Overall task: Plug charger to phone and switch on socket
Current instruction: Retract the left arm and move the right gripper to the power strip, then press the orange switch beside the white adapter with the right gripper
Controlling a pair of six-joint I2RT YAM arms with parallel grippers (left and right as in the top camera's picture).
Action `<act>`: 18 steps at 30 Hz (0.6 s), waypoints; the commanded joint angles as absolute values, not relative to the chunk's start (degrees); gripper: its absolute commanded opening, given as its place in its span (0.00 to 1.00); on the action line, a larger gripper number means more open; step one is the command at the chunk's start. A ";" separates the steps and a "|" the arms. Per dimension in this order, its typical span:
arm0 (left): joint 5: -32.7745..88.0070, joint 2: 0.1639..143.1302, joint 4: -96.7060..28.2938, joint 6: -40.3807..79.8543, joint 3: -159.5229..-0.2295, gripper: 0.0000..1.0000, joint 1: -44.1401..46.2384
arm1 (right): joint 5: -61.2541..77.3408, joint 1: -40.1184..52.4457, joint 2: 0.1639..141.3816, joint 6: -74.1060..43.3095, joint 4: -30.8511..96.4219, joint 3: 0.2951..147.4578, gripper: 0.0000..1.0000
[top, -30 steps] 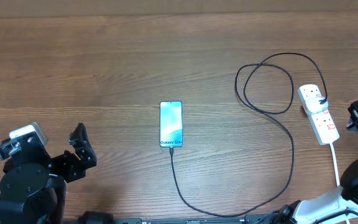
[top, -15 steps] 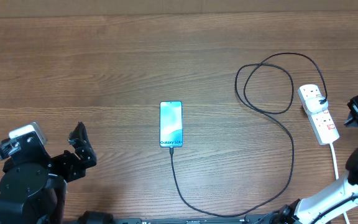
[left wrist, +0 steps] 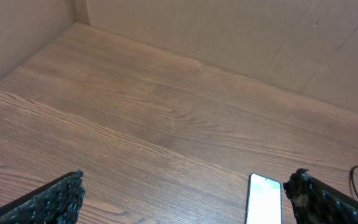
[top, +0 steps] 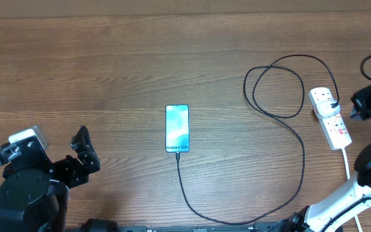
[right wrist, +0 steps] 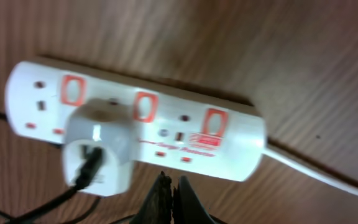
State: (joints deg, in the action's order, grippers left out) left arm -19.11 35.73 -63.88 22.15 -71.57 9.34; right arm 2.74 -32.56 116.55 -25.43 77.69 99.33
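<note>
Two hands: right hand (right wrist: 169, 186) pinched closed by socket (right wrist: 229, 146); left hand (left wrist: 185, 190) spread wide

Overhead looks straight down on the whole table (top: 108, 64). Left wrist looks low and far, phone (left wrist: 265, 199) ahead of the left pincer (left wrist: 186, 183). Right wrist sits close, power strip (right wrist: 135, 124) just beyond the right pincer (right wrist: 171, 185). Overhead shows both.

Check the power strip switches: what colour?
Red switches on the white power strip; clearest in the right wrist view.
</note>
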 commanded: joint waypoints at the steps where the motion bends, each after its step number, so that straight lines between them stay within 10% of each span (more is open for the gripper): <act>1: -19.88 35.18 -63.68 22.33 -71.77 1.00 9.04 | 2.83 -30.22 117.21 -25.02 76.47 100.36 0.04; 18: -19.88 35.18 -64.73 22.31 -71.77 1.00 9.04 | 0.08 -30.06 119.83 -24.99 76.12 100.33 0.04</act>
State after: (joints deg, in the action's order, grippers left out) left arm -19.11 35.73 -64.75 22.15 -71.57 9.34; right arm 0.99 -29.87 119.42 -25.43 76.44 99.33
